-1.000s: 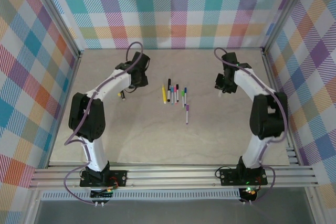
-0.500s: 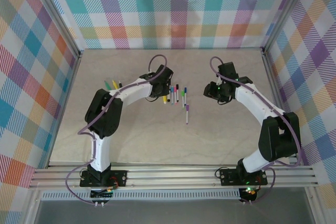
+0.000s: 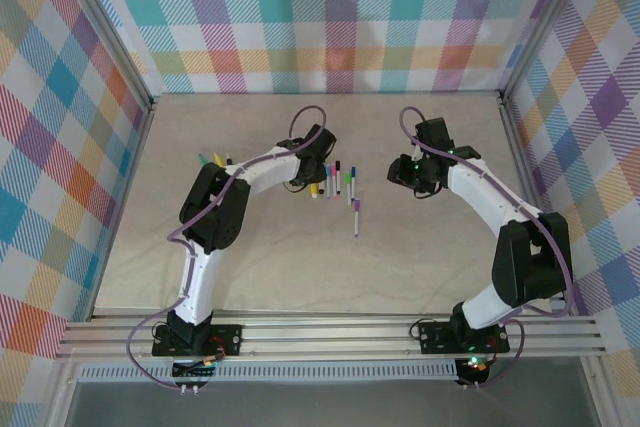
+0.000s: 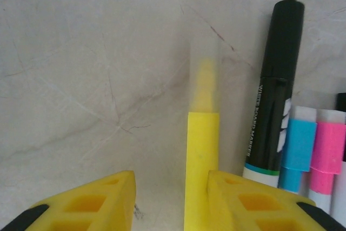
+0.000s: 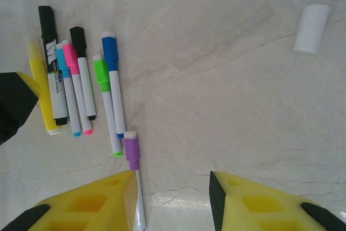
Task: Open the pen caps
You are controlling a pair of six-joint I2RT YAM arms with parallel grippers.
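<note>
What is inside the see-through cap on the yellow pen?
A yellow tip shows through the frosted cap of the yellow pen, but it looks blurry. The cloudy plastic hides its exact shape.

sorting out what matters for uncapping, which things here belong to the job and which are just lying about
Job: yellow highlighter, black marker, cyan pen, pink pen, small black pen, green pen, blue pen, purple pen.
Lying about: loose white cap, checked walls.
</note>
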